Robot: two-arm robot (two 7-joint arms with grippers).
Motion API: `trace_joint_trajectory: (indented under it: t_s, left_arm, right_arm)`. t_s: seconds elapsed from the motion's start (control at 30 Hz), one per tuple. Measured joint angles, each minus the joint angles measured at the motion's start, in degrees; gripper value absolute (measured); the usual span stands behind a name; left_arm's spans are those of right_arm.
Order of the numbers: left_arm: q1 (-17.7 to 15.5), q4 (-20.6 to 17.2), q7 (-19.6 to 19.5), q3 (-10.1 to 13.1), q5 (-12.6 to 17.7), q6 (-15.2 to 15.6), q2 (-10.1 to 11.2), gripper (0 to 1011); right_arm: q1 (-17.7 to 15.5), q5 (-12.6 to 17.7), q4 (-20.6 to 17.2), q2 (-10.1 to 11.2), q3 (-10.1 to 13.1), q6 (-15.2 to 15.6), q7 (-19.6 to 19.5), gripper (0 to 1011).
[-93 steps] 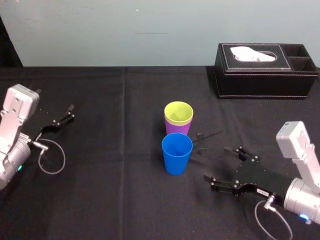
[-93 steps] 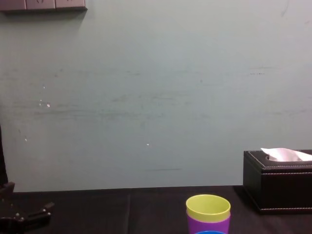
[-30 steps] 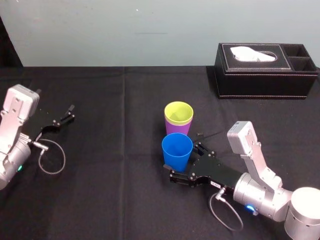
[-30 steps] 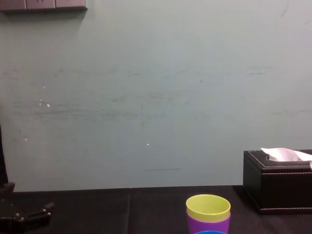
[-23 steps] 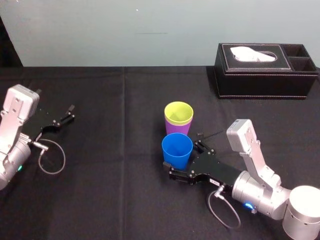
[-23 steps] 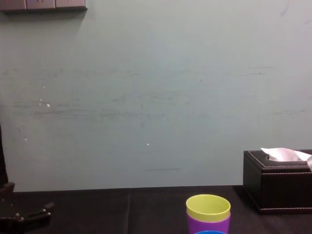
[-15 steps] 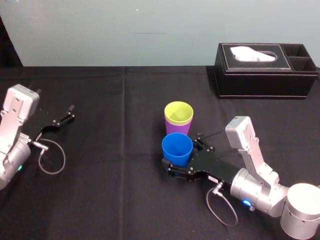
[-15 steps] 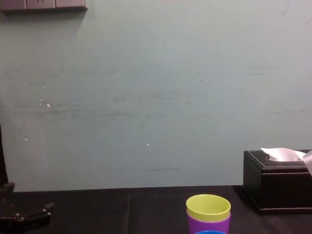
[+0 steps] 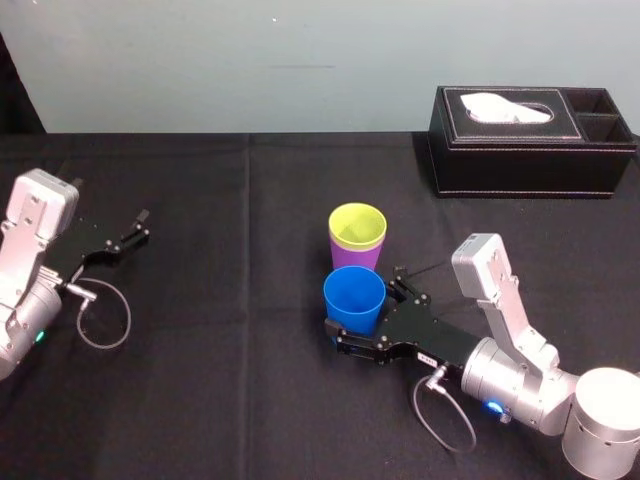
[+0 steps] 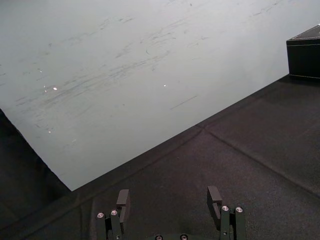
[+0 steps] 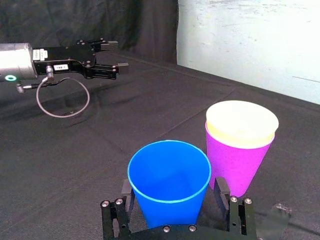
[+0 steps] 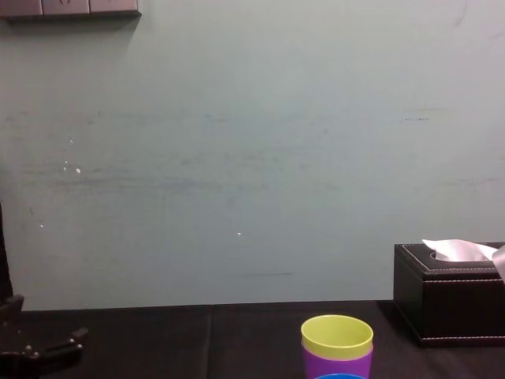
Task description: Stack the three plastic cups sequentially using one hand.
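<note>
Right now the right tool point(image 9: 366, 310) sits low on the counter point(image 9: 250, 390) with the blue cup point(image 9: 354, 298) between its fingers point(image 11: 220, 190). They stand apart, one on each side of the cup's lower wall, and the wrist view shows a sliver of gap on both sides, so we judge nothing is clamped yet. Just behind the blue cup stands the purple cup point(image 9: 352, 257) with the yellow-green cup point(image 9: 358, 225) already nested in it. We cannot tell whether the purple cup touches the blue one. Well to the left of the blue cup the left tool point(image 9: 132, 230) lies parked, its fingers also apart.

We see the risks in the close and the lift. One finger lies just beside the purple cup's foot, so an off-centre squeeze could shove the blue cup into the pair and tip it. These walls look smooth and tapered, so a low, light grip may let the cup slide, and a hard one may buckle it. Unless the cup is lifted well above the yellow-green rim, it could catch there.
</note>
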Motion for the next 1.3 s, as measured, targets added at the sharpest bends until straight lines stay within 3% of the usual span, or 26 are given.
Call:
trace_joint_trajectory:
  t_s: [0.17, 0.47, 1.0, 1.3]
  left_arm:
    - [0.00, 0.00, 0.00, 0.00, 0.00, 0.00, 0.00, 1011]
    - [0.00, 0.00, 0.00, 0.00, 0.00, 0.00, 0.00, 1011]
    - [0.00, 0.00, 0.00, 0.00, 0.00, 0.00, 0.00, 1011]
    - [0.00, 0.00, 0.00, 0.00, 0.00, 0.00, 0.00, 1011]
  right_arm:
    - [-0.03, 0.03, -0.05, 0.02, 0.03, 0.04, -0.01, 954]
    - [-0.07, 0.04, -0.11, 0.06, 0.04, 0.06, -0.06, 743]
    - [-0.18, -0.04, -0.29, 0.16, 0.06, 0.04, -0.20, 715]
    - [-1.42, 2.80, -5.44, 2.03, 1.95, 3.43, 0.17, 715]
